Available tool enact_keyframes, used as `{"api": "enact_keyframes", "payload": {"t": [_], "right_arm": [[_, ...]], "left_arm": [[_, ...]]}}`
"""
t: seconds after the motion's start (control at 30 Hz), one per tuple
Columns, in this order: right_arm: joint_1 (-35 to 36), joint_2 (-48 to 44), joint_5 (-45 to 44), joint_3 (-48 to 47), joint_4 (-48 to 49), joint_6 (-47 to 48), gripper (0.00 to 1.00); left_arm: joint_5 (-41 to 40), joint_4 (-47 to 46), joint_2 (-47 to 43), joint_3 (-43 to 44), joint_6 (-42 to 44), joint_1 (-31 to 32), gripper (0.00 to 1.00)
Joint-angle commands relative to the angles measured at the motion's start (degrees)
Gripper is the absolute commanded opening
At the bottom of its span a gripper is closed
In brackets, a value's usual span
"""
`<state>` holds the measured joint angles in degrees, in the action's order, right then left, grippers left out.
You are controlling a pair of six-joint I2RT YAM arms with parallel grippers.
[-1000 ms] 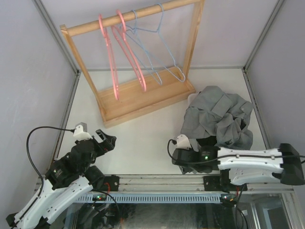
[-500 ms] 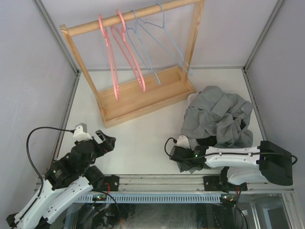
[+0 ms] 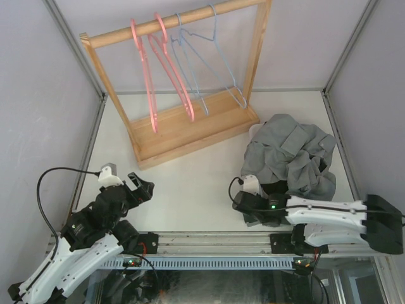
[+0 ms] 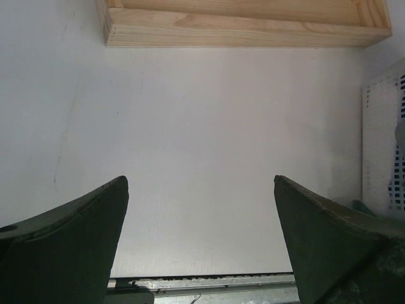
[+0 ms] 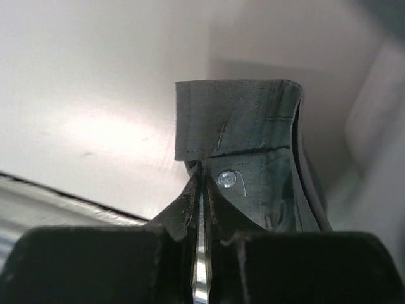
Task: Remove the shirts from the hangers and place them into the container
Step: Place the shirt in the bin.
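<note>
A grey shirt (image 3: 288, 152) lies heaped over the white container (image 3: 254, 131) at the right, with a bit of black shirt (image 3: 278, 187) showing under it. My right gripper (image 3: 247, 212) sits at the pile's near-left corner. In the right wrist view this gripper (image 5: 201, 174) is shut, and a buttoned grey shirt cuff (image 5: 237, 120) is pinched at its tips. Two pink hangers (image 3: 152, 95) and two light-blue hangers (image 3: 209, 60) hang bare on the rail. My left gripper (image 3: 142, 183) is raised at the near left, open, with only the table between its fingers (image 4: 82, 221).
The wooden rack (image 3: 190, 130) stands at the back centre, and its base board (image 4: 240, 28) crosses the top of the left wrist view. The container's perforated wall (image 4: 380, 145) shows at that view's right edge. A metal rail (image 3: 209, 240) runs along the near table edge.
The right gripper has closed on the grey shirt's cuff and its arm has shifted a little to the right. The light-blue hangers have swung. The left arm has not moved.
</note>
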<state>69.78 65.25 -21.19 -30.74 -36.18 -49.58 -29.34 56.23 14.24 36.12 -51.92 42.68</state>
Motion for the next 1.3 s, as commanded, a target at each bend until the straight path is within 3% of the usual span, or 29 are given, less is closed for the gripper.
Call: {"api": "enact_keyframes", "payload": {"t": [0.0, 0.23, 0.33, 0.37, 0.47, 0.57, 0.67, 0.8, 1.0, 1.03, 1.07, 1.17, 1.27], "right_arm": [[2.4, -14.8, -8.8, -5.4, -3.7, -1.0, 0.00], [2.7, -36.0, -26.3, -18.0, -16.4, 0.5, 0.00], [2.1, -39.4, -29.6, -22.2, -13.6, 7.0, 0.00], [1.9, -39.2, -27.1, -22.7, -11.3, 11.4, 0.00], [0.7, -34.4, -15.6, -22.6, -10.3, 18.3, 0.08], [0.7, -25.9, -7.5, -20.1, -10.9, 16.1, 0.34], [2.2, -20.1, -1.4, -14.4, -5.5, 15.0, 0.46], [2.3, -11.0, 5.8, -7.7, 4.6, 12.8, 0.55], [2.0, 5.3, 7.1, -6.6, 7.4, 8.0, 0.63], [2.0, 7.1, 6.9, -6.4, 8.2, 7.7, 0.75], [2.0, 9.0, 7.2, -6.1, 9.2, 7.6, 0.96], [1.4, 12.5, 8.1, -5.9, 10.1, 7.1, 1.00], [1.3, 14.6, 5.9, -5.0, 9.4, 5.1, 0.95]], "left_arm": [[0.6, -2.3, 1.4, 1.9, 0.1, -0.2, 1.00], [0.2, -3.3, 2.1, 2.2, 0.7, -0.3, 1.00], [0.3, -3.9, 3.1, 2.1, 0.8, -0.3, 1.00], [0.5, -4.1, 3.5, 2.1, 0.9, -0.3, 1.00], [0.7, -4.2, 4.2, 1.9, 0.9, -0.3, 1.00], [0.5, -4.3, 3.8, 1.6, 0.9, -0.3, 1.00], [0.1, -4.2, 2.8, 1.6, 0.7, -0.3, 1.00], [0.1, -3.7, 1.9, 1.6, 0.7, -0.3, 1.00], [-0.8, -1.5, 0.4, 1.9, 0.5, -0.3, 1.00], [-0.8, -1.6, 0.0, 1.7, 0.3, -0.3, 1.00], [-0.8, -1.6, -0.3, 1.5, 0.3, -0.3, 1.00], [-1.0, -1.4, -0.8, 1.8, 0.3, -0.3, 1.00], [-1.5, -0.9, -0.8, 2.0, 0.2, -0.3, 1.00]]}}
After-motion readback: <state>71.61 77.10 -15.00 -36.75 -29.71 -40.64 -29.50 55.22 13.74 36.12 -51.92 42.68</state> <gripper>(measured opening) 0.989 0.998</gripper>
